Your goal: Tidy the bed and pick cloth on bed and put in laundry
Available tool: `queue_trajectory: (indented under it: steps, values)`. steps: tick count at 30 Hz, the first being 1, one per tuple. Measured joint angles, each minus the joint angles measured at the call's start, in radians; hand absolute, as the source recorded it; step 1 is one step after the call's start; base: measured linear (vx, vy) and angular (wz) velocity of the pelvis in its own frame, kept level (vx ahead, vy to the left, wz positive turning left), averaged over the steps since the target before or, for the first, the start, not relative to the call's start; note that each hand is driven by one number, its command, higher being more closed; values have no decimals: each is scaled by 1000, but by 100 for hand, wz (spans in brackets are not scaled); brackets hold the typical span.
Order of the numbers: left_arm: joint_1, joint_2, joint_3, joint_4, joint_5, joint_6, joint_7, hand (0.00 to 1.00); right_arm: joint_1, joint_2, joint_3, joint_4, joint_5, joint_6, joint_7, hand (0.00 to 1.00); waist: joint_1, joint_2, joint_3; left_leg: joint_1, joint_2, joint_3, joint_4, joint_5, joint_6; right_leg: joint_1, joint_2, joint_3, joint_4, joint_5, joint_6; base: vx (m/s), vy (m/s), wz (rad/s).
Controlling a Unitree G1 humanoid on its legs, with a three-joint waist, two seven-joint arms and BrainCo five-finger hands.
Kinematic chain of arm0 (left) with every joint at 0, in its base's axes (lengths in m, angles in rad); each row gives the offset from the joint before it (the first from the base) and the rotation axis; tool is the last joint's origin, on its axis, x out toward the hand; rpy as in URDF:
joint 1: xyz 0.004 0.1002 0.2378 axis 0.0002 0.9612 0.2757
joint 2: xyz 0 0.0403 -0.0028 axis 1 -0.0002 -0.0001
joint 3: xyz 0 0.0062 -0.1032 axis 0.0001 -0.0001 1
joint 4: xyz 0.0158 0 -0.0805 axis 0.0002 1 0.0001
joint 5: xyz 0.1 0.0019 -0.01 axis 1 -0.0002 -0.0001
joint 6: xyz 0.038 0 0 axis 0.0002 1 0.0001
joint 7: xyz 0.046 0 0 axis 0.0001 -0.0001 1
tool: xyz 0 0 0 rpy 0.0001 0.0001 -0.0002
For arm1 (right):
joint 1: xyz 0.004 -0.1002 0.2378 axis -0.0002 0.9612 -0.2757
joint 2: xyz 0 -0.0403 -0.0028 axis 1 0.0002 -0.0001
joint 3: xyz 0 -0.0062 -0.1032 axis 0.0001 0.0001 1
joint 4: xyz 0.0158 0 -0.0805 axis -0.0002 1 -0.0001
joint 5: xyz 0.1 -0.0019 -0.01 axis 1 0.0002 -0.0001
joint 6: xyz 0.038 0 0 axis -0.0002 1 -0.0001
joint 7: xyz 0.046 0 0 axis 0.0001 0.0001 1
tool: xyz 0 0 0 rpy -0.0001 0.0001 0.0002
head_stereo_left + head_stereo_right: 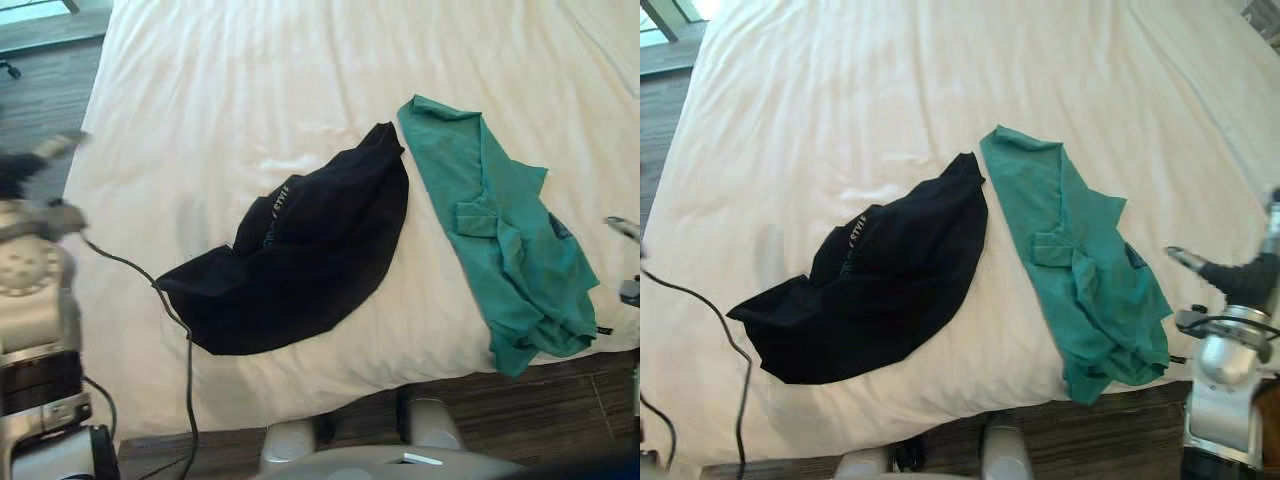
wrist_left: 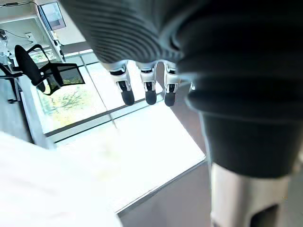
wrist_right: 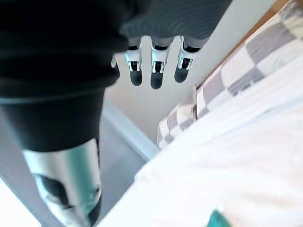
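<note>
**Step in hand:** approach, ahead of the first pick.

Two garments lie on the white bed (image 1: 300,80). The black garment (image 1: 310,250) is crumpled at the middle, close to the near edge. The green shirt (image 1: 500,230) lies just to its right. Their far ends almost meet, and the shirt's bunched near end reaches the bed's near edge above the wooden floor (image 1: 560,390).

The left robot hand (image 2: 150,92) is held off the left side of the bed, with fingers straight and empty. The right robot hand (image 3: 156,75) is to the right of the green shirt, close to the near edge, with fingers extended and nothing in them. Neither robot hand touches cloth.

**Assessment:** no garment is collected yet, so the task appears to be at its start.

**Next move:**
- The green shirt is nearest the right robot hand. That hand should descend onto the bunched near end, where the fabric looks thick enough to pinch, and close there.
- The cloth will probably drape and trail, so it needs a high lift before carrying.
- The black garment suits the left robot hand.
</note>
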Motion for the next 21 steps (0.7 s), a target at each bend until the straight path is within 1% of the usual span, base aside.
queue_trajectory:
  steps: [1,2,3,4,5,6,7,8,9,10,12,18,21]
  values:
    - [0,-10,-12,12,27,9,-1,0,-5,0,12,0,-9,0,6,0,-3,1,0,16,1,0,-3,-1,4,-13,3,3,49,3,2,125,16,-25]
    - [-3,-41,-35,24,64,24,-1,0,-8,1,29,0,-27,-2,11,0,-7,18,11,56,6,-1,-16,-1,6,-57,18,23,129,-20,3,130,-39,-28]
    - [-5,-62,-48,36,100,25,-1,0,-8,1,53,-5,-28,-2,14,0,-10,9,5,81,11,9,-22,-2,6,-52,35,34,10,-14,0,139,-58,-28]
    - [-5,-62,-56,37,111,29,-1,0,-6,3,70,-13,-28,-3,16,0,-10,2,4,85,6,21,-18,-3,3,-55,34,36,-60,47,-8,159,-102,-25]
    - [-6,-86,-74,35,137,37,-3,0,-5,1,85,-28,-28,-6,20,0,-24,8,6,92,12,23,-18,-13,-11,-46,35,32,-81,55,-21,186,-100,-27]
    - [-7,-106,-107,33,154,43,-17,0,-3,8,95,-33,-29,-5,24,0,-24,25,8,93,23,31,-20,-14,-13,-45,45,34,-94,59,-24,154,-84,-20]
    - [-10,-113,-126,29,166,47,-30,0,-3,9,100,-34,-30,-3,27,0,-28,34,10,95,25,38,-29,-12,-16,-46,49,34,-96,59,-24,121,-53,-14]
    - [-15,-126,-148,13,176,55,-48,0,7,10,103,-35,-31,1,32,0,-37,42,14,102,29,51,-42,-12,-16,-46,54,34,-96,59,-24,65,-37,-2]
    - [-14,-166,-165,-32,187,63,-71,0,33,15,103,-53,-42,12,41,0,-48,48,17,112,30,54,-60,-8,-22,-46,60,37,-96,59,-24,71,-37,-7]
    - [-12,-179,-175,-50,197,64,-77,0,46,20,103,-67,-50,14,43,0,-50,49,17,118,29,59,-67,-8,-23,-46,62,40,-96,59,-24,39,-13,-14]
    - [6,-217,-224,-94,231,64,-130,0,91,67,103,-137,-68,16,52,0,-52,48,17,142,25,82,-88,-8,-24,-42,67,54,-96,60,-24,-6,14,-24]
    - [72,-307,-313,-126,261,66,-183,0,154,155,118,-173,-96,21,62,0,-50,48,17,147,9,106,-104,-8,-25,-42,60,78,-122,66,-15,-64,15,-11]
    - [137,-357,-354,-176,263,72,-223,0,175,201,127,-189,-106,28,65,0,-46,48,17,129,11,108,-105,-9,-26,-51,61,78,-147,89,-8,-104,-7,-1]
